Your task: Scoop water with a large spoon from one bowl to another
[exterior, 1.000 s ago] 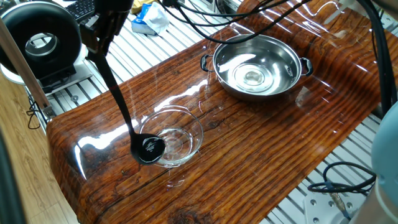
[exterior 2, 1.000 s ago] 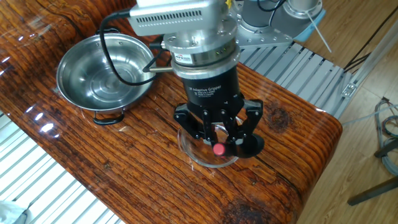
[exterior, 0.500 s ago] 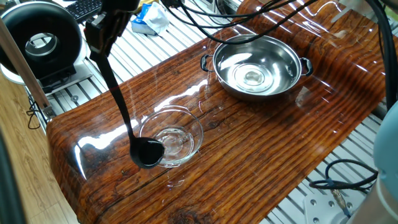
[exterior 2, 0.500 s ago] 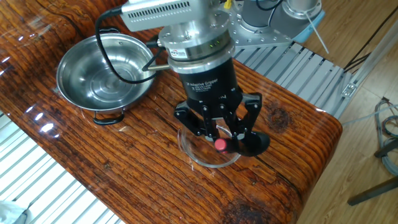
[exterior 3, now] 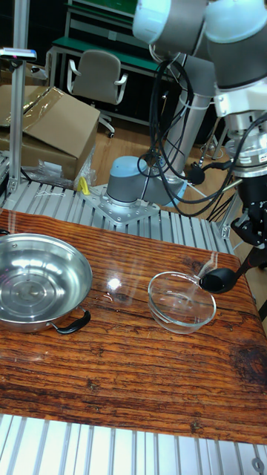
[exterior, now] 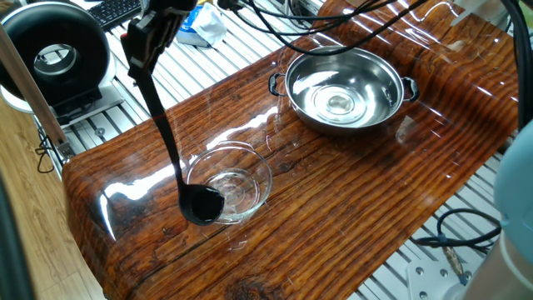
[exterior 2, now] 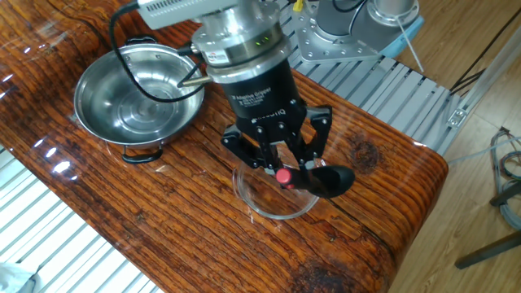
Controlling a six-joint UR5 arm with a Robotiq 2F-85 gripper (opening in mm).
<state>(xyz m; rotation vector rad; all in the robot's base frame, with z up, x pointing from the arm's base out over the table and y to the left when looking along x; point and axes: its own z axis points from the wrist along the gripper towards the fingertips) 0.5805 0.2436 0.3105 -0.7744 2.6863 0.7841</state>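
Tall fixed view: end effector (exterior 3: 251, 230) pinching large spoon (exterior: 169, 154) by red-tipped end, cup hanging below at glass bowl (exterior: 229, 184) rim. Steel bowl (exterior: 345, 89) sitting well apart from end effector on counter (exterior: 333, 200), faint water (exterior: 337, 102) glinting inside.

Glossy wood-grain desk (exterior: 350, 200) on a ribbed aluminium frame (exterior: 208, 62); off its edges: black round device (exterior: 54, 54), keyboard (exterior: 112, 10), crumpled blue-white packet (exterior: 200, 23), loose black cables (exterior: 454, 233); in the tall fixed view, beyond the far edge, cardboard box (exterior 3: 48, 130) and grey chair (exterior 3: 96, 78).
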